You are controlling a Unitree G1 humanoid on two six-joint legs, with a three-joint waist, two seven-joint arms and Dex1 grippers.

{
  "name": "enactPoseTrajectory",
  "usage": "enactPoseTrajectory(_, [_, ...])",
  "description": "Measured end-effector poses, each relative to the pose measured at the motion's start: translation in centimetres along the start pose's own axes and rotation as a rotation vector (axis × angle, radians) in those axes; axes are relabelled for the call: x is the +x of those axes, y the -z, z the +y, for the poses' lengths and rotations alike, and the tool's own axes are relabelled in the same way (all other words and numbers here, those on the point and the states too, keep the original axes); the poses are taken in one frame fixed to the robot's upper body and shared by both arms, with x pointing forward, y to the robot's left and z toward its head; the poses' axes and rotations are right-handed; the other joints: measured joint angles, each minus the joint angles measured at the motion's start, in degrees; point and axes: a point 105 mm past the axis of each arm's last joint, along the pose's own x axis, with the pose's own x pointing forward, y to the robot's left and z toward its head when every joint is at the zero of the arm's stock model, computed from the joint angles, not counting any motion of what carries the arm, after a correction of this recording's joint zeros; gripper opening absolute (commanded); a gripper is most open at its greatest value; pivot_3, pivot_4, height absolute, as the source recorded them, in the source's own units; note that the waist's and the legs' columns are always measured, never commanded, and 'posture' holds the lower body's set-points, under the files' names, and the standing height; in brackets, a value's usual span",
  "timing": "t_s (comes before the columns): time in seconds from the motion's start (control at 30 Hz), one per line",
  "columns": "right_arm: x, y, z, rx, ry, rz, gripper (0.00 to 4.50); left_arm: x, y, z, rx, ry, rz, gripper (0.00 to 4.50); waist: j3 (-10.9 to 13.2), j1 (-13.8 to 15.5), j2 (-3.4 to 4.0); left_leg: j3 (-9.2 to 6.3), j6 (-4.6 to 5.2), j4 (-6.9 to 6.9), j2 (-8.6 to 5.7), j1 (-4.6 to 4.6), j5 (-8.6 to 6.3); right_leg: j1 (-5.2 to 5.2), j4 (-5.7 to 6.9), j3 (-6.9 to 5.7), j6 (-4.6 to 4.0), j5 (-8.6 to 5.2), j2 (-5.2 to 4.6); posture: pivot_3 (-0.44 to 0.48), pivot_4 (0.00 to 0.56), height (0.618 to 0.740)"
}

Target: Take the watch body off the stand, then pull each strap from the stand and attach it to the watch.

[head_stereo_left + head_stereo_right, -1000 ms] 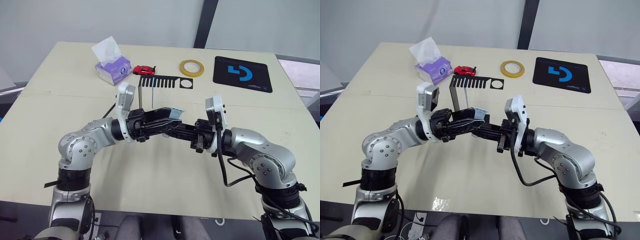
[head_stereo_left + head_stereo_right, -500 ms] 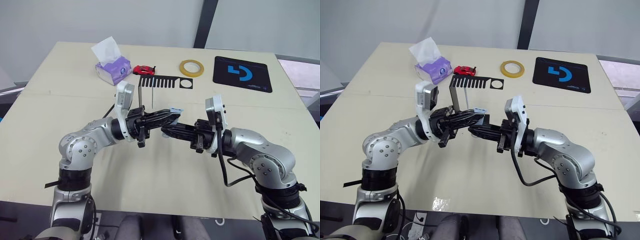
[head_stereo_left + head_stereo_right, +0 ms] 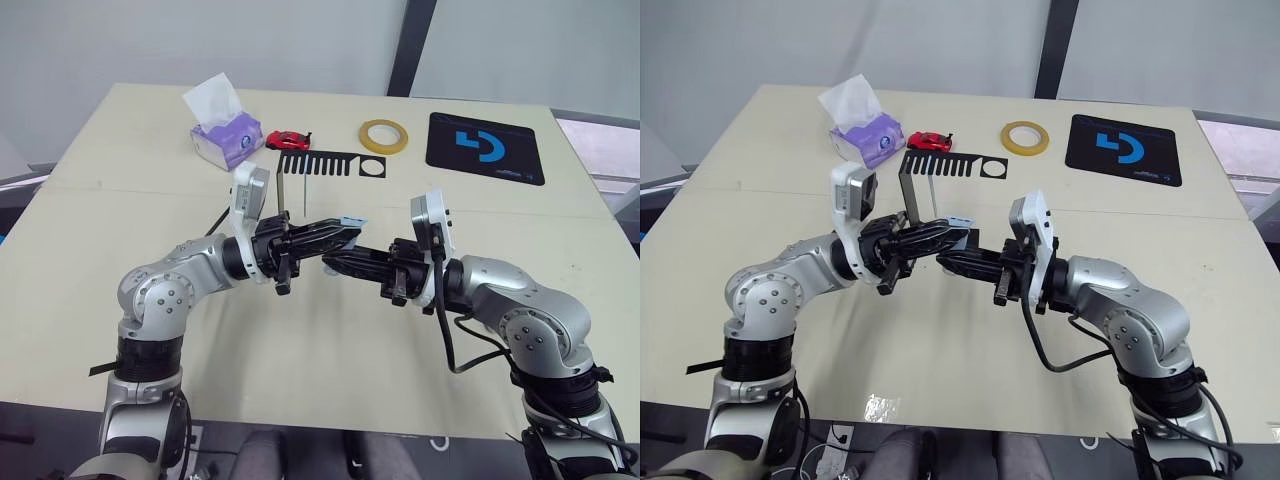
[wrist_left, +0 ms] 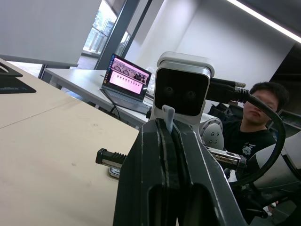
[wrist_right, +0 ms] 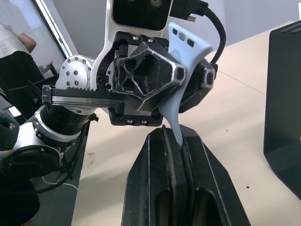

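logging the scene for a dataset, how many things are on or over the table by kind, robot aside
tissue box: 1
red toy car: 1
yellow tape ring: 1
black mouse pad: 1
black stand: 1
pale blue strap, held between the end effectors: 1
pale blue strap, hanging in the stand: 1
total: 7

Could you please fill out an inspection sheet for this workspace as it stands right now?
Surface: beige table, bare near the robot.
Job's things: black stand at the far middle, a pale blue strap in one of its comb slots; another spans both end effectors. Watch body: cannot tell.
Clutter: tissue box, red toy car, yellow tape ring, black mouse pad, all along the far edge.
End effectors: left end effector shut on the strap; right end effector shut on the strap's other end.
Cables: black cable looping off the right forearm.
Surroundings: a seated person and an open laptop on another table.
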Motion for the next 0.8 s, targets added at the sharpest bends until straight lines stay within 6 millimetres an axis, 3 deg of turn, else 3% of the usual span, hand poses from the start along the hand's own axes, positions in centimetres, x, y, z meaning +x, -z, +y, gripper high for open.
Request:
enactPoseTrajectory(0.07, [0.0,0.0,0.0,-0.002,-0.001,0.001,0.0,0.0,0.0,0.0,0.001,0.0,0.0,0.09,0.0,0.0,0.0,0.0,0.0,0.0,0.0,0.0,0.0,0.0,0.0,0.0,0.0,0.0,0.0,0.0,0.15,0.738])
enactPoseTrajectory(0.17, [-0.1,0.0,0.0,-0.017,0.003,0.006,1.04,0.1,0.1,0.0,0.002,0.001,0.005,0.0,0.0,0.02,0.0,0.0,0.0,0.0,0.0,0.0,0.0,0.0,0.0,0.0,0.0,0.0,0.0,0.0,0.15,0.738])
enactPoseTrajectory(0.33, [-0.8,-0.3,0.7,-0.068,-0.006,0.04,3.35,0.1,0.4,0.0,0.028,0.004,0.046,0.0,0.0,0.03,0.0,0.0,0.0,-0.01,0.0,0.0,0.0,0.0,-0.02,0.0,0.0,0.0,0.0,0.0,0.15,0.738])
enactPoseTrajectory(0.4, [-2.0,-0.2,1.2,-0.083,0.019,0.063,4.31,-0.3,0.3,0.0,0.06,-0.001,0.073,0.0,0.0,0.09,0.0,0.0,0.0,-0.02,0.0,0.0,0.0,0.0,-0.03,0.0,0.0,0.0,0.0,0.0,0.15,0.738])
enactPoseTrajectory(0.57, [-4.3,0.1,2.0,-0.108,0.106,0.1,4.42,-1.0,-0.1,-0.3,0.107,0.001,0.114,0.0,0.0,0.07,0.0,0.0,0.02,-0.01,0.0,-0.01,-0.01,0.05,-0.11,0.02,0.0,0.0,0.0,0.0,0.15,0.738])
enactPoseTrajectory(0.8, [-8.6,1.1,2.3,-0.069,0.444,0.098,4.42,-1.1,0.1,-1.6,0.193,0.051,0.202,0.0,0.0,0.11,0.0,-0.02,0.01,-0.02,0.0,0.05,0.01,0.15,-0.13,0.03,-0.02,-0.02,0.02,0.0,0.15,0.738])
